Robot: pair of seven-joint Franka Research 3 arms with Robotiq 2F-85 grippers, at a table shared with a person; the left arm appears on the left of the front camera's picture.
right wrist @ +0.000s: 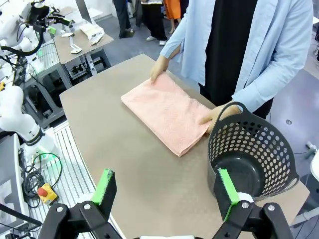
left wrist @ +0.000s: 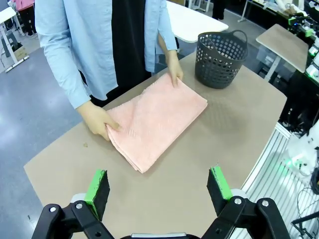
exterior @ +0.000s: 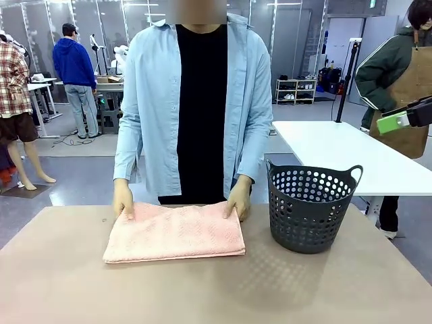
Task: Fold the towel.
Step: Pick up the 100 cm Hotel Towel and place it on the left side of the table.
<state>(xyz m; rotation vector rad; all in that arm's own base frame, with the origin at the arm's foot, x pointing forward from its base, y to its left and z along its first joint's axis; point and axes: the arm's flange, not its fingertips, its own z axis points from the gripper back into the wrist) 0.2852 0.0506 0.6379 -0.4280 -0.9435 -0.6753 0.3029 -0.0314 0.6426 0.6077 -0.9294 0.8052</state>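
Nearest in its own wrist view, the left pincer hangs above the desk with its green pads spread wide and nothing between them. The right pincer hangs wide and empty in the same way. Beyond them the salmon-pink towel lies flat on the desk as a layered rectangle, a little toward 9 o'clock of the desk's middle in the front view. Its stacked edges show along the near side. The dark perforated basket stands upright at the towel's 3 o'clock, near but not touching it. Farther on, a person in a light blue shirt presses one hand on the towel's 10 o'clock corner and the other hand on its 2 o'clock corner. The fold looks well along, perhaps one more fold or a final smoothing short of done. The main risk is to the stack. If the hands lift unevenly, or a pincer comes down and catches only the top layer, the layers could slide and the fold could open. A pincer reaching toward the far corners could meet the person's fingers. A sweep toward 3 o'clock could knock the basket, which looks light enough to tip.
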